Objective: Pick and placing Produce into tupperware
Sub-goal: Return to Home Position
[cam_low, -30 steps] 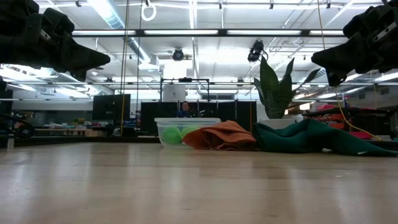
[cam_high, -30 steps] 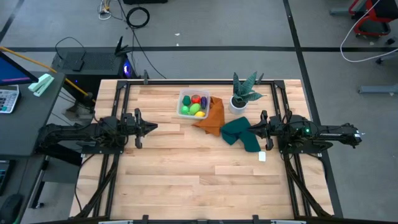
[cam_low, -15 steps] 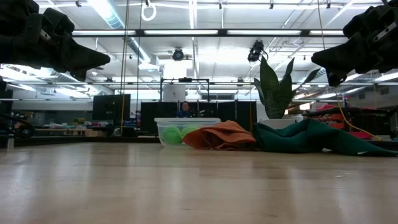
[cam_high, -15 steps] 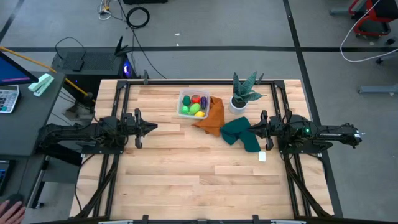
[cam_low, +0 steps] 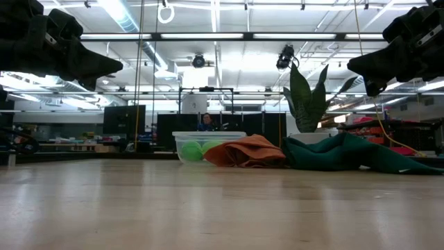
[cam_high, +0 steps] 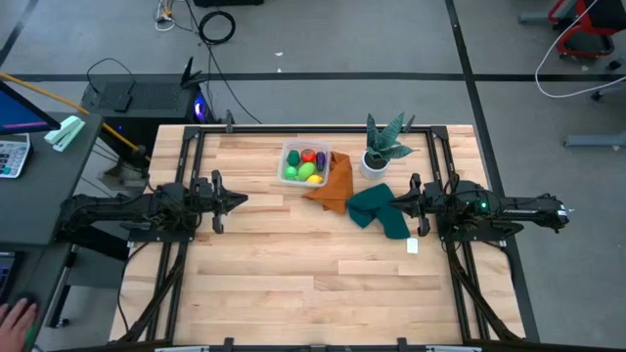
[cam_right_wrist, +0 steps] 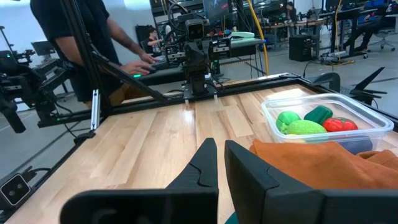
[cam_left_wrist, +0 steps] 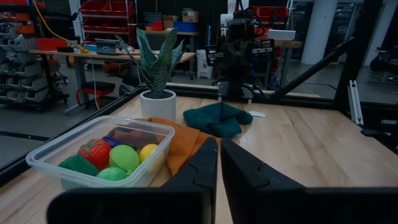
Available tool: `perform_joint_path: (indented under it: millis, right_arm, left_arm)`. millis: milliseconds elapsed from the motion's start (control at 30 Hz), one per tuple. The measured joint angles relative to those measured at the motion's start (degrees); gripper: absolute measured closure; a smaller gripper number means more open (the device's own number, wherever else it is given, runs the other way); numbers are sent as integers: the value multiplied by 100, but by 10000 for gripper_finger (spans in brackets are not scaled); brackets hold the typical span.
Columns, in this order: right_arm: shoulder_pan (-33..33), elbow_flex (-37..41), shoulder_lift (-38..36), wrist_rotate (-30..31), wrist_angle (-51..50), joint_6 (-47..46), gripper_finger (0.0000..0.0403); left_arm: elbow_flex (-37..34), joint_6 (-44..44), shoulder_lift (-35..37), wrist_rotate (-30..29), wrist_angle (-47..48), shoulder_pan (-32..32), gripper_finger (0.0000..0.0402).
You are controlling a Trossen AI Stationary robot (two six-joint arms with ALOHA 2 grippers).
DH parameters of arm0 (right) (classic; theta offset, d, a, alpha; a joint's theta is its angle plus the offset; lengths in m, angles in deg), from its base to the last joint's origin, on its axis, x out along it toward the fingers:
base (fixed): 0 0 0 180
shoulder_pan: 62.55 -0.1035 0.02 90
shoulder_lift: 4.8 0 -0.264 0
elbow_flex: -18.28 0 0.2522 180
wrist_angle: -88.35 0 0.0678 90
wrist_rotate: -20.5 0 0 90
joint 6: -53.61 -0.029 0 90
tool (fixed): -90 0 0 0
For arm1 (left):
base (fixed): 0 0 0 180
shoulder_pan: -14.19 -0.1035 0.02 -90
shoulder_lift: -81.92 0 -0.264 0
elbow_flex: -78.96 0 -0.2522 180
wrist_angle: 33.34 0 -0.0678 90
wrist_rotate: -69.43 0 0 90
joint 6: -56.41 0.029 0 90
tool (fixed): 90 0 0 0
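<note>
The clear tupperware point(cam_high: 289, 166) stands on the table's far middle, its right side against the orange cloth point(cam_high: 333, 184). All the produce lies inside it: a red piece point(cam_left_wrist: 94, 151), green pieces point(cam_left_wrist: 123, 158), a yellow one point(cam_left_wrist: 148, 151) and a dark purple one point(cam_left_wrist: 127, 135). My left gripper point(cam_high: 240, 200) hovers shut at the table's left, above the wood and pointing right. My right gripper point(cam_high: 396, 205) hovers shut at the table's right, over the dark green cloth point(cam_high: 380, 210), pointing left. In the low view both grippers point(cam_low: 118, 67) point(cam_low: 350, 66) hang well above the table.
A potted green plant point(cam_high: 380, 147) in a white pot stands right of the tupperware. A small white tag point(cam_high: 412, 246) lies near the right arm. A person's hand point(cam_high: 15, 315) shows off the table's near left corner. Bare wood spreads across the table's near half point(cam_high: 313, 284).
Both arms have kept still. A person's hand has come into view beyond the table's near left corner.
</note>
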State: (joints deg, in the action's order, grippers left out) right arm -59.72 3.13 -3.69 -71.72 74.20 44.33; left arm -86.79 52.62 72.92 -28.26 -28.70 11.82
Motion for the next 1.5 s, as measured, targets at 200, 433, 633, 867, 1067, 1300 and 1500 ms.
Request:
perform_joint_path:
  millis: [200, 433, 633, 867, 1067, 1300, 1500]
  right_arm:
    - [2, 0, -2, 0, -2, -2, 402]
    - [0, 0, 0, 1, 0, -1, 402]
    - [0, 0, -2, 1, -2, -1, 402]
    - [0, 0, -1, 2, -2, -1, 402]
    - [0, 0, -2, 2, -2, -2, 402]
    - [0, 0, -2, 2, -2, 0, 402]
    - [2, 0, -1, 2, -2, -1, 402]
  left_arm:
    - [0, -1, 0, 0, 0, 1, 378]
    - [0, -3, 0, -2, 0, 1, 366]
    - [0, 0, 0, -2, 0, 1, 363]
    - [0, -2, 0, -1, 0, 0, 374]
    - [0, -1, 1, -2, 0, 1, 377]
    - [0, -1, 2, -2, 0, -2, 364]
    - [0, -1, 0, -1, 0, 0, 362]
